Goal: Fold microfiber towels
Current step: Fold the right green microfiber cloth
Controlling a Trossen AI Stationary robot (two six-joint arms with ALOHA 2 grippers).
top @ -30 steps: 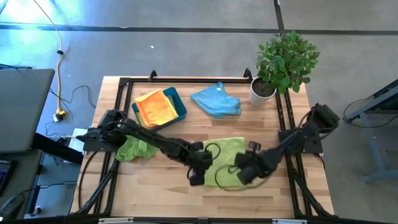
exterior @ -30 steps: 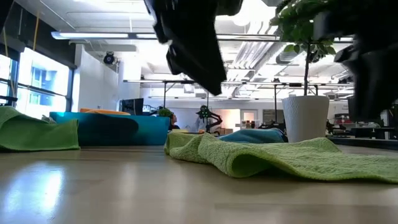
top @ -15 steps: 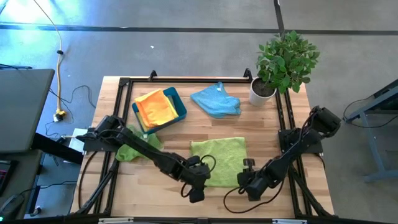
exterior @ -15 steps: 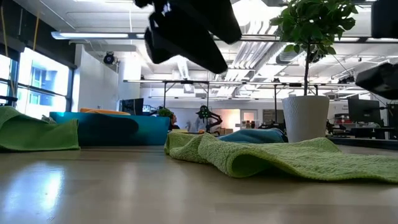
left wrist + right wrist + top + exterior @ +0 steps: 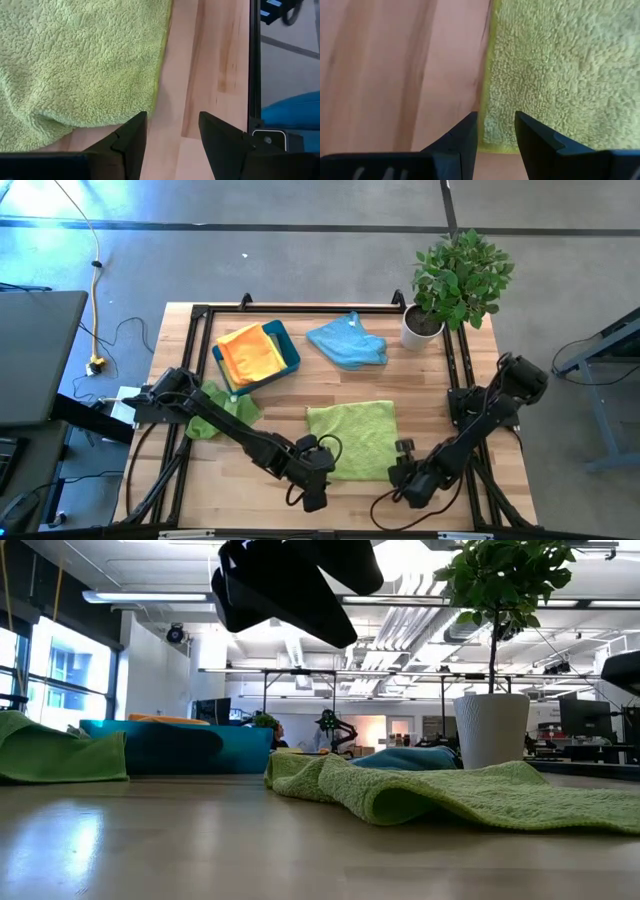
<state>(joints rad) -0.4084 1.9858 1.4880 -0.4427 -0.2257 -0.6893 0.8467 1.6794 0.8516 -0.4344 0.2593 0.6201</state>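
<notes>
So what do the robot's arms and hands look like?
Both arms are black and skinny, built from jointed segments, with thin black cables looping near the wrists. The left hand and right hand each end in two dark, wedge-shaped fingers, matte and plain, with no markings.

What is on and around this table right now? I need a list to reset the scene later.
Lime green microfiber towel, flat: one, lime green, front middle of the table.
Lime green microfiber towel, crumpled: one, lime green, left side, partly under the left arm.
Light blue microfiber towel: one, light blue, bunched, back middle.
Yellow and orange microfiber towels: a stack, in the tray.
Rigid teal plastic tray: one, teal, back left.
Potted plant in white pot: one, green leaves, back right corner.
Wooden table: one, light wood, black frame.
Left hand: open, empty, by the flat towel's front left corner.
Right hand: open, empty, by its front right corner.
</notes>
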